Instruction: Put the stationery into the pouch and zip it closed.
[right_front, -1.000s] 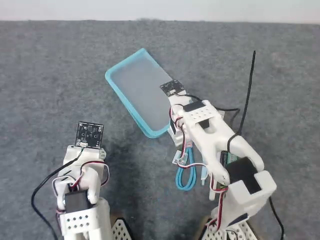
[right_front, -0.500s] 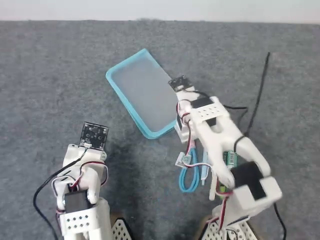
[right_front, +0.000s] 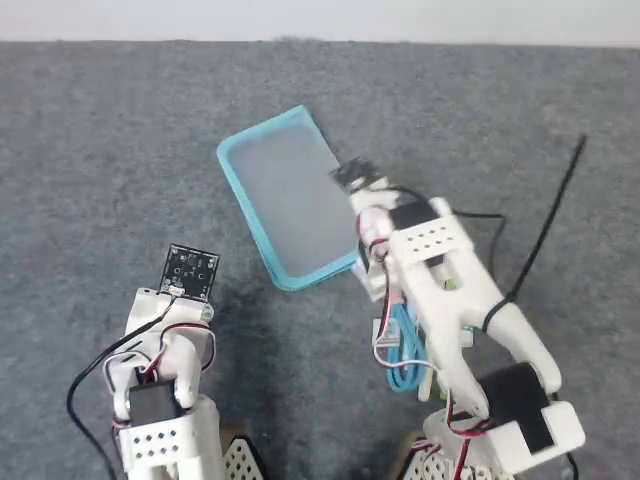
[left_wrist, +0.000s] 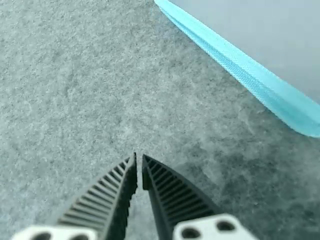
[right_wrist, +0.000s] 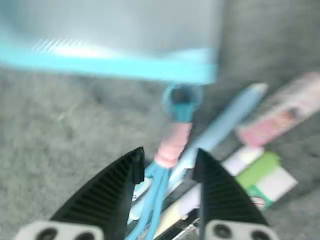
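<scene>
Pouch (right_front: 285, 190), one in number, teal-edged with a translucent face, lies flat on the grey mat (right_front: 100, 130) in the high view, its near corner just ahead of the right arm's wrist. One blue cord (right_front: 403, 352) trails beneath that arm. No item can be made out through the pouch face. Left wrist view: left gripper (left_wrist: 138, 161) has its jaws all but closed and holds nothing. The pouch's teal edge lies ahead of the tips, off to one side and apart from them. Right wrist view: right gripper (right_wrist: 167, 157) stands with jaws parted. The cord's pink band (right_wrist: 172, 145) sits between them, not visibly clamped, and one ring (right_wrist: 180, 97) at the pouch corner lies just beyond the tips. Stationery counted beside this gripper: one blue pen (right_wrist: 227, 122), one pink packet (right_wrist: 282, 112), one green-and-white item (right_wrist: 265, 180), one purple-and-yellow pen, one black pen, all outside the pouch. Assessment: packing has not begun. Several pieces are to be loaded and the zip then drawn; whether the zip stands open cannot be told.
</scene>
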